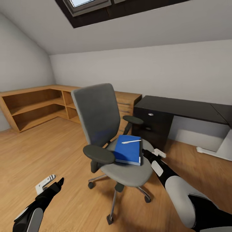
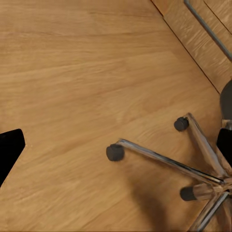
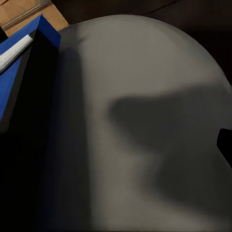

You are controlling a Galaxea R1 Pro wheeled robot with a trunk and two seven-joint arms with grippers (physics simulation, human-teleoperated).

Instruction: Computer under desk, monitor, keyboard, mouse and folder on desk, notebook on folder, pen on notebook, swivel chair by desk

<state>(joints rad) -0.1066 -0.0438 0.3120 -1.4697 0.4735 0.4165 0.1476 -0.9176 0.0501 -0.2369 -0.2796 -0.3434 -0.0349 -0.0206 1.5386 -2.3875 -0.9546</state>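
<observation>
Head view: folder [image 1: 128, 151] lies on swivel chair [image 1: 106, 129] seat, pen [image 1: 131, 141] on top. Counter [image 1: 180, 108] stands just behind chair, top bare. You have right gripper [image 1: 154, 154] low at folder's near edge, arm stretched forward over seat; whether spread or pinching, cannot tell. Slide under folder edge, lift level so pen stays on. Left gripper [image 1: 48, 183] hangs low over floor, state unclear.

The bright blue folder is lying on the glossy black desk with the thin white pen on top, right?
Not quite. The bright blue folder lies on the seat of the grey swivel chair, not on the glossy black desk; the thin white pen is on top. The head view shows it.
</observation>
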